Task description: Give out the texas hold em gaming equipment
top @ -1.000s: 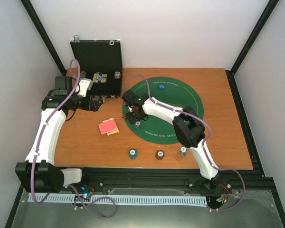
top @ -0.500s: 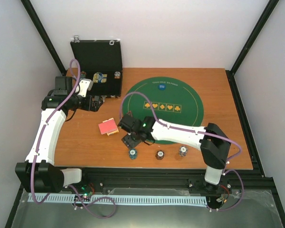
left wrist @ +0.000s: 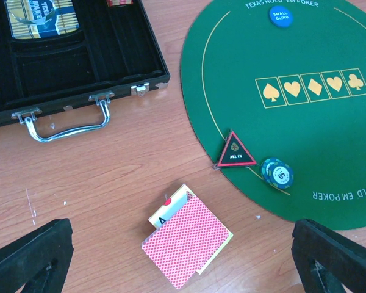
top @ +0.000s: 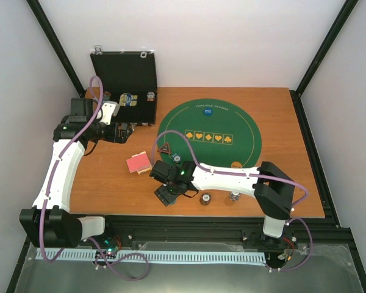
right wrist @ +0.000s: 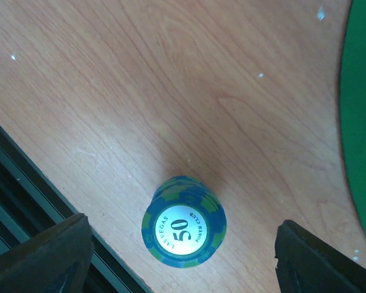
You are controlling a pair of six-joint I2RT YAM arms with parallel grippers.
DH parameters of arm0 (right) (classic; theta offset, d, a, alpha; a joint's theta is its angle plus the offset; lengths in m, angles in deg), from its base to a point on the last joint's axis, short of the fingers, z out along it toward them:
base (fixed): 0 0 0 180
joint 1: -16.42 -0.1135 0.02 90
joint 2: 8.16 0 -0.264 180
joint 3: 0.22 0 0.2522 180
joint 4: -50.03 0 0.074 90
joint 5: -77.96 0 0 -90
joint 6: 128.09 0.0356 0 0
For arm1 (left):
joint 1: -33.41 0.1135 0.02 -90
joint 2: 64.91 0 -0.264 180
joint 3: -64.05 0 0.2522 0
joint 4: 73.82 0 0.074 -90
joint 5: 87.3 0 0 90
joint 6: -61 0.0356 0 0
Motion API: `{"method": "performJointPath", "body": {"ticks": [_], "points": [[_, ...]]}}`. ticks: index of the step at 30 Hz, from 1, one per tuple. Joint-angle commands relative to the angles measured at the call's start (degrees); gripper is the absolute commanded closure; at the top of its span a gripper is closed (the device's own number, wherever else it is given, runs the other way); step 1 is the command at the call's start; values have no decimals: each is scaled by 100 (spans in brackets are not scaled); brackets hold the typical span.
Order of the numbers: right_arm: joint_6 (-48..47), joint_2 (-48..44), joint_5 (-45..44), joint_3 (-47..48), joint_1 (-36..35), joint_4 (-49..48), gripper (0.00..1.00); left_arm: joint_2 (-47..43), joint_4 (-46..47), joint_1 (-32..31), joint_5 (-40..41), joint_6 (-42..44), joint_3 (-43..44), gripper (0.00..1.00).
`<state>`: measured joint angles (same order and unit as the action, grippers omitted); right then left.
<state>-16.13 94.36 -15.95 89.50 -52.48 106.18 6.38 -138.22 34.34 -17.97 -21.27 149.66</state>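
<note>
A stack of blue striped poker chips point(right wrist: 184, 230) marked 50 stands on the wood by the table's front edge. My right gripper point(right wrist: 183, 253) hangs over it, open, with a gap on each side of the stack. In the top view this gripper point(top: 169, 194) hides the stack. Red-backed cards point(left wrist: 186, 243) lie in a loose pile on the wood, below my open, empty left gripper point(left wrist: 182, 259). A black red-edged triangle marker point(left wrist: 235, 151) and two blue chips point(left wrist: 277, 172) rest at the mat's left edge. The blue disc point(left wrist: 280, 15) sits at the mat's far side.
The round green mat point(top: 244, 128) covers the table's middle right, with an orange disc point(top: 236, 165) at its near edge. Brown point(top: 204, 199) and white point(top: 234, 196) chip stacks stand along the front edge. The black case point(top: 125, 79) stands open at the back left.
My right arm has swung from the mat's left edge down to the front edge, over the blue chip stack, and its jaws have widened. The left arm has not moved.
</note>
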Motion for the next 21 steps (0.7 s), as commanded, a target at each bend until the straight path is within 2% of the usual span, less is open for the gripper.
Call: {"method": "performJointPath", "body": {"ticks": [1, 18, 21], "points": [[58, 185, 176, -179, -44, -170, 21, -102, -1, 31, -74, -38, 78, 0], [64, 511, 331, -348, -28, -490, 35, -101, 36, 31, -64, -100, 75, 0], [83, 504, 312, -364, -35, -527, 41, -119, 43, 31, -54, -83, 74, 0]]}}
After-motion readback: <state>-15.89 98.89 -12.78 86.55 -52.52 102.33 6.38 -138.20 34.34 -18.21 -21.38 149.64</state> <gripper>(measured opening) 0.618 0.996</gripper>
